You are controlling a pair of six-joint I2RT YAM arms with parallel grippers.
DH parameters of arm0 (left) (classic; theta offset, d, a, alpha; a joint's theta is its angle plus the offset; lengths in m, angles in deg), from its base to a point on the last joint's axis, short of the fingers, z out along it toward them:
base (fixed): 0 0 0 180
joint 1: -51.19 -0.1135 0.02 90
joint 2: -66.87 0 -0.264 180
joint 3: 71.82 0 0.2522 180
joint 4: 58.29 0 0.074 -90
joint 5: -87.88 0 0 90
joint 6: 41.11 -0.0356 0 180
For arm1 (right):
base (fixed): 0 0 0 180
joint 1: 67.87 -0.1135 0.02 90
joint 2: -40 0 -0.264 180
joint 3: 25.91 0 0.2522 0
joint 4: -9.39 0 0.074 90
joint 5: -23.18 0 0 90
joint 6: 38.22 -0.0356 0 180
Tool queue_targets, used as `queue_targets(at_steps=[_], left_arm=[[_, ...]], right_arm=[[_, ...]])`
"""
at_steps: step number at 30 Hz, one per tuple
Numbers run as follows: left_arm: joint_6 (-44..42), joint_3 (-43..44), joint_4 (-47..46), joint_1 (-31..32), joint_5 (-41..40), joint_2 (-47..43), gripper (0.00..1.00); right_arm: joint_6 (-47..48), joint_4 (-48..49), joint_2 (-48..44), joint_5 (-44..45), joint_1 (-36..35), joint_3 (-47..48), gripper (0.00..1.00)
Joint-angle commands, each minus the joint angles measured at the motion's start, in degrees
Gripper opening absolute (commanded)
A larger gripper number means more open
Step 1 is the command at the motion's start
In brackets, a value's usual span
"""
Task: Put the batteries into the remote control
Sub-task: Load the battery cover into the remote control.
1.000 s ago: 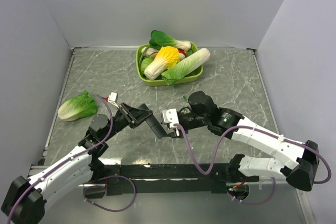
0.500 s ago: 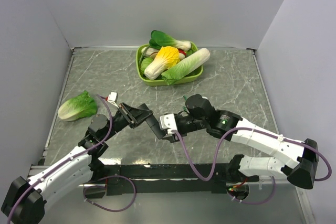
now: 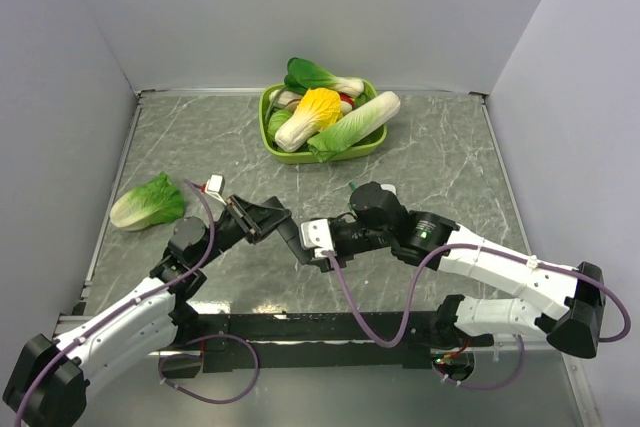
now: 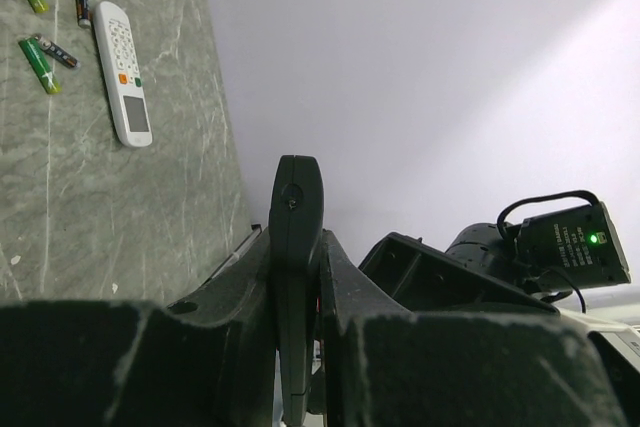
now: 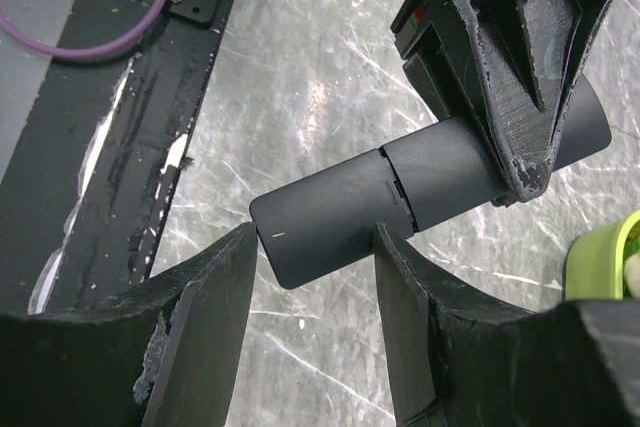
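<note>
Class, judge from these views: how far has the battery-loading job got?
Done: the remote control is off the table, clamped in the left fingers. In hand: the right fingers straddle its free end, which looks closed. Left: the batteries lie on the table beside the white remote, none loaded.

**Non-task items, placed relative to the bowl.** Green bowl [image 3: 266, 107], at the far middle of the grey marbled bench [image 3: 440, 147], holds bok choy [image 3: 318, 77], a yellow cabbage [image 3: 318, 107] and a long napa cabbage [image 3: 355, 125]. Lettuce [image 3: 148, 201] lies well to its near left. White remote [image 4: 124, 72] lies flat, buttons up; its relation to the bowl cannot be told.
</note>
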Motion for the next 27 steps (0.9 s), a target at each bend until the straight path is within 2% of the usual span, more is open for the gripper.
queue_targets(at_steps=[1, 16, 27], left_arm=[[4.1, 1.0, -9.0, 0.3, 3.4, 0.3, 0.02], [4.7, 2.1, -11.4, 3.0, 4.9, 2.0, 0.02], [2.2, 4.8, -8.8, 4.7, 7.9, 2.5, 0.02]], right_arm=[[1.3, 3.5, 1.0, 3.8, -1.0, 1.0, 0.56], [2.4, 11.2, 1.3, 11.6, -1.5, -1.0, 0.50], [1.8, 12.7, 4.1, 11.4, 0.7, 0.4, 0.49]])
